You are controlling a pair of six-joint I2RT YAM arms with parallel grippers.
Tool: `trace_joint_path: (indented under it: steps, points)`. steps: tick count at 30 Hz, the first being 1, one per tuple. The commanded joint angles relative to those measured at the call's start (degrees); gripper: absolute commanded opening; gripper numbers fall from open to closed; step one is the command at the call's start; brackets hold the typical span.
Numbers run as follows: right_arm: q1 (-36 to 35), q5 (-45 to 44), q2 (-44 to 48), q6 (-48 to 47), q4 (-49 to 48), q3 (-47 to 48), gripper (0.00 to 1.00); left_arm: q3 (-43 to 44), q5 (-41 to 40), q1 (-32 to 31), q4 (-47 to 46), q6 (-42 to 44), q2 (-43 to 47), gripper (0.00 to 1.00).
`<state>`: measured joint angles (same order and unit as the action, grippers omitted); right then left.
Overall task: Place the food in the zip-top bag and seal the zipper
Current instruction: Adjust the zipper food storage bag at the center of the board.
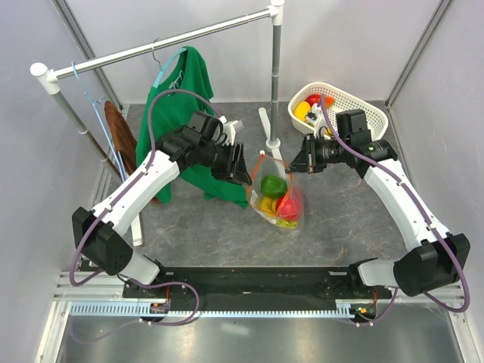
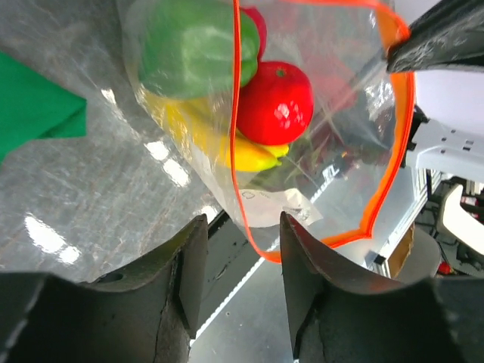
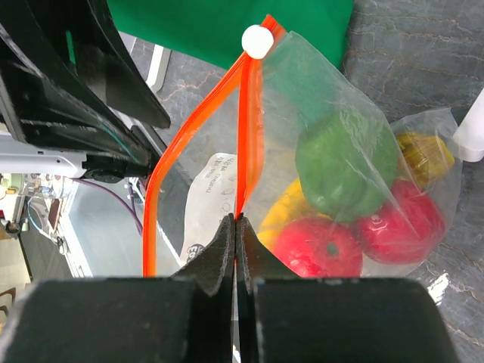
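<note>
Sealing has not begun: the right gripper (image 3: 237, 227) is pinched tight on the zipper (image 3: 242, 136), while the left gripper (image 2: 242, 227) stands parted astride the strip, gripping nothing. Between them, mid-table, the zip-top bag (image 3: 355, 98) gapes with the food (image 3: 344, 162) inside. Next, I judge, the left must clamp so the right can let go and move off toward the basket. Grey marbled table (image 1: 363, 234); white basket (image 1: 355, 102) at one o'clock; green shirt (image 1: 178, 98) at eleven.
</note>
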<state>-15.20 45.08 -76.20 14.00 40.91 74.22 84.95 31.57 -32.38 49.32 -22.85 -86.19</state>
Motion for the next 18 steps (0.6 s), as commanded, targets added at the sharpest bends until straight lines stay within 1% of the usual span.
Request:
trace_joint_path:
  steps: [1, 3, 5, 6, 7, 8, 9, 11, 12, 13, 14, 15, 16, 17, 18]
  points:
    - [0.08, -0.34, 2.11, -1.17, -0.83, -1.09, 0.0, -3.47, 2.27, -1.89, -2.3, -0.97, 1.21, 0.5]
    - [0.17, -0.61, 2.46, -1.52, -0.74, -1.09, 0.0, -4.26, 1.39, -3.3, -2.39, -0.09, 0.15, 0.5]
    - [0.17, -0.78, 2.81, -2.13, -0.48, -1.35, 0.0, -4.61, 1.21, -3.74, -2.3, 0.17, -0.29, 0.44]
    - [0.17, -0.87, 2.99, -2.48, -0.39, -1.35, 0.0, -4.18, 1.12, -3.74, -2.21, 0.61, -0.55, 0.29]
    - [0.17, -1.22, 3.08, -2.83, -0.47, -1.09, 0.0, -3.39, 1.12, -3.74, -2.21, 1.05, -0.82, 0.18]
    - [0.17, -1.66, 3.34, -3.45, -0.48, -0.92, 0.0, -2.43, 1.21, -3.74, -2.04, 1.49, -0.91, 0.08]
    - [0.17, -2.88, 3.26, -3.97, -0.39, -0.57, 0.0, 0.11, 1.65, -3.74, -1.95, 2.02, -0.91, 0.02]
    - [0.17, -4.38, 2.56, -5.55, -0.39, 0.84, 0.0, 2.41, 2.09, -3.74, -1.95, 1.93, -0.56, 0.02]
    - [0.26, -7.0, 2.03, -6.17, -0.39, 2.41, 0.01, 3.72, 2.09, -3.74, -2.12, 1.59, -0.56, 0.02]
    - [0.52, -8.5, 0.63, -7.05, -0.39, 3.38, 0.09, 4.08, 2.0, -3.74, -2.21, 1.41, -0.73, 0.02]
    - [2.26, -9.56, -0.25, -7.32, -0.91, 4.35, 0.14, 4.26, 2.09, -3.74, -2.21, 1.49, -0.9, 0.02]
    - [3.76, -8.61, -1.3, -7.41, -1.52, 6.27, 0.19, 4.26, 1.92, -3.74, -2.12, 1.41, -1.52, 0.02]
    - [5.52, -7.47, -3.75, -7.32, -2.4, 7.34, 0.41, 4.17, 1.83, -3.74, -2.21, 1.49, -1.7, 0.02]
    - [8.84, -6.59, -5.08, -6.88, -3.71, 8.57, 0.55, 4.26, 1.74, -3.74, -2.21, 1.23, -2.13, 0.02]
    - [10.27, -5.97, -6.75, -6.79, -4.34, 11.19, 0.75, 4.35, 1.91, -3.74, -2.47, 0.97, -2.57, 0.02]
